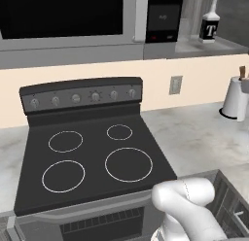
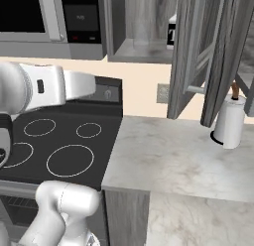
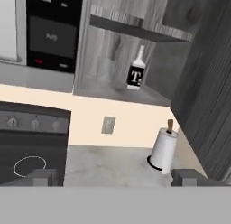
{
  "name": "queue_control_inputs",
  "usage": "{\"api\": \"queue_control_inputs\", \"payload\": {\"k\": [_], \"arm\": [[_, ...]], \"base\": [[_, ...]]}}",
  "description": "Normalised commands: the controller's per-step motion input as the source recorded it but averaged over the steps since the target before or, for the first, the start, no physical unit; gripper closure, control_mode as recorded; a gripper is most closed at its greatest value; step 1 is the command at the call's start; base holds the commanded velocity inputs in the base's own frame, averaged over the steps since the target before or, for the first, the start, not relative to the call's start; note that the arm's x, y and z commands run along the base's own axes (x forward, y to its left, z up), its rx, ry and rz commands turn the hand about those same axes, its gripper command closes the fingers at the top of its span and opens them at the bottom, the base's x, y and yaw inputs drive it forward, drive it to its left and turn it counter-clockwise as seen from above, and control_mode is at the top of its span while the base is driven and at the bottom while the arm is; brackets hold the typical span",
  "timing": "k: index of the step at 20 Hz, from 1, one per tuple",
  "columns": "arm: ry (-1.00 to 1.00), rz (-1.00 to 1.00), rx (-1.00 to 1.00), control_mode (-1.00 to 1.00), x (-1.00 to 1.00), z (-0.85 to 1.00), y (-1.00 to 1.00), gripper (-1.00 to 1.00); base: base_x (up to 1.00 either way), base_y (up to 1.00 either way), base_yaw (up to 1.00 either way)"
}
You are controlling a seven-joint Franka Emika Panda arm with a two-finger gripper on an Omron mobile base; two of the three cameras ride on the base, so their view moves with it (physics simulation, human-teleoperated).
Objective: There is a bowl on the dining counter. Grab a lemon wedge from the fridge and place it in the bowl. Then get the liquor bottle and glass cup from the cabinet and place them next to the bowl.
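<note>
Open claw faces the open cabinet with the bottle inside

At the bottom of the hand view the gripper [image 3: 115, 178] has its two dark fingertips set wide apart, holding nothing. Beyond them lie the black stove [image 3: 27, 146] at lower left and the grey counter [image 3: 108, 164], with a white paper towel roll [image 3: 163, 151] standing at lower right. Farther back, in the upper centre, the liquor bottle [image 3: 136, 72] stands upright on the cabinet [image 3: 135, 29] floor, and the faint glass cup [image 3: 104, 68] stands just left of it.
</note>
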Motion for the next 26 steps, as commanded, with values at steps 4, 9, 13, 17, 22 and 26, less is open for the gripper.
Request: {"api": "queue_control_inputs", "payload": {"k": [4, 9, 13, 17, 22, 26], "arm": [[-0.23, -0.10, 0.21, -1.00, 0.72, 0.03, 0.00, -1.00], [-0.23, -0.09, 0.07, -1.00, 0.63, 0.19, -0.04, -1.00], [-0.33, -0.03, 0.00, -1.00, 0.15, 0.15, -0.11, -1.00], [-0.09, -0.01, 0.00, -1.00, -0.01, 0.00, -0.02, -1.00], [-0.05, 0.00, 0.00, -1.00, 0.00, 0.00, -0.02, -1.00], [-0.18, 0.00, 0.00, -1.00, -0.04, 0.00, -0.04, -1.00]], "base": [[0.00, 0.00, 0.00], [0.00, 0.00, 0.00], [0.00, 0.00, 0.00], [0.00, 0.00, 0.00], [0.00, 0.00, 0.00], [0.00, 0.00, 0.00]]}}
